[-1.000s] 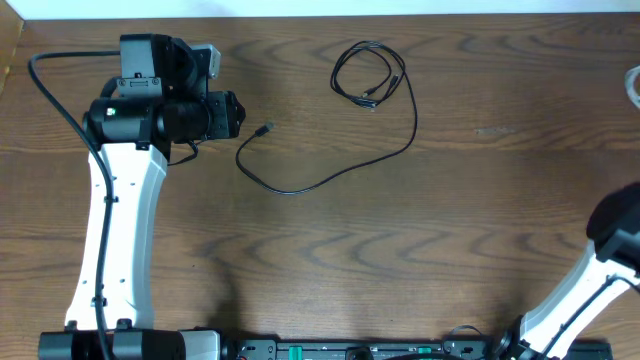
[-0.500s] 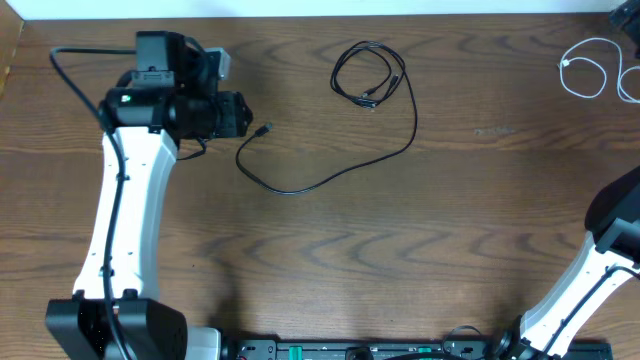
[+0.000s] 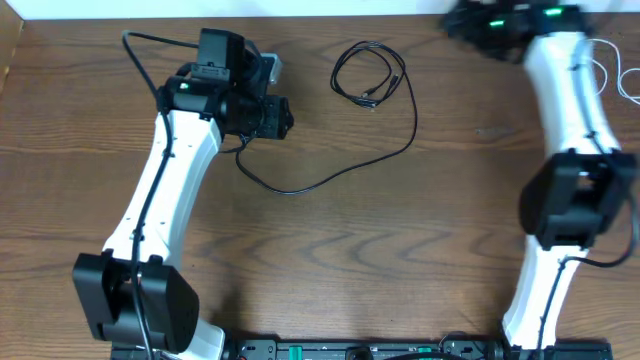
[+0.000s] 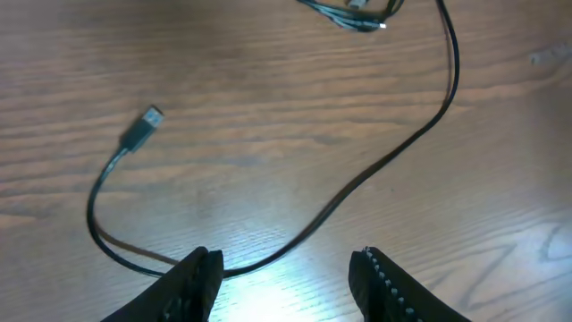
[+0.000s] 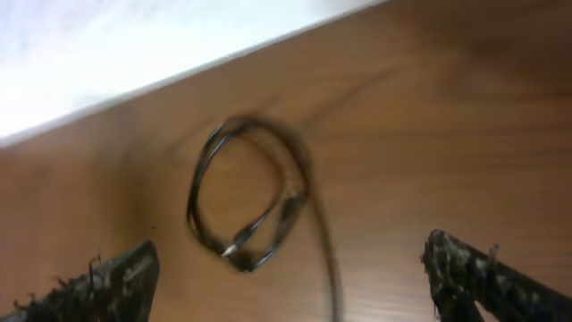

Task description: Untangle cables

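Observation:
The black cable (image 3: 330, 178) lies on the table with a small coil (image 3: 367, 75) at the back and a long tail curving forward and left. Its plug (image 4: 143, 128) rests flat on the wood. My left gripper (image 3: 284, 118) hovers over that plug end. It is open (image 4: 286, 279), and the tail (image 4: 357, 179) passes just ahead of the left fingertip (image 4: 204, 273). My right gripper (image 3: 455, 20) is blurred at the table's back edge, right of the coil. It stands wide open (image 5: 290, 286) with the coil (image 5: 250, 192) ahead of it. The white cable (image 3: 630, 88) shows partly at the far right.
The right arm (image 3: 570, 110) stretches from the front right up to the back edge and covers part of the white cable. A pale wall strip (image 5: 134, 54) borders the table's far edge. The left arm (image 3: 165, 190) crosses the left side.
The right arm has swung left along the back edge and its gripper has opened. The left arm has moved right, over the black cable's plug end.

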Tool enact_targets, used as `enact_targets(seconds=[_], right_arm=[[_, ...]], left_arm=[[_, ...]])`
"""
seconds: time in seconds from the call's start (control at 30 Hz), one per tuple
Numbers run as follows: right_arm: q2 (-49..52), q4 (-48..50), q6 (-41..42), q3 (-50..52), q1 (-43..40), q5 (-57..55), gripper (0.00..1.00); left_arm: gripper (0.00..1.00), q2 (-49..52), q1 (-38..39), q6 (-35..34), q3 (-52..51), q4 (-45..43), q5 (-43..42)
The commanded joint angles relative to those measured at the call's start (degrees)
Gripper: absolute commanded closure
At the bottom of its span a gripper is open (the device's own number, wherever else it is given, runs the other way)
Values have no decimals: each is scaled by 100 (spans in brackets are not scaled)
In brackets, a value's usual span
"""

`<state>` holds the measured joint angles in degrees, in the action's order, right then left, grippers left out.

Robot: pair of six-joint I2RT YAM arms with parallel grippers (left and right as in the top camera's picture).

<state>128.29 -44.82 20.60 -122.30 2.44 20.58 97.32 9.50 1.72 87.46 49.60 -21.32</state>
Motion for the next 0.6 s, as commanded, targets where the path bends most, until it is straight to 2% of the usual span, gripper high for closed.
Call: enact_targets(seconds=[0.0,0.1,0.17,0.33,0.57], right_arm=[[-149,315,378,479,730,-1307,14],[-133,505,752,815,1163,-1998,17],[-22,584,951,973,1414,-2297,23],[455,710,1082,992,1775,-2321,32],[975,960,1331,992,1928,-2323,45]], left_arm=[[50,70,55,-9,2,52,111],[50,55,-22,-166,4,63,501],[50,52,-133,-426,4,63,619],[50,52,-365,-807,2,66,612],[50,52,-372,-800,2,160,599]])
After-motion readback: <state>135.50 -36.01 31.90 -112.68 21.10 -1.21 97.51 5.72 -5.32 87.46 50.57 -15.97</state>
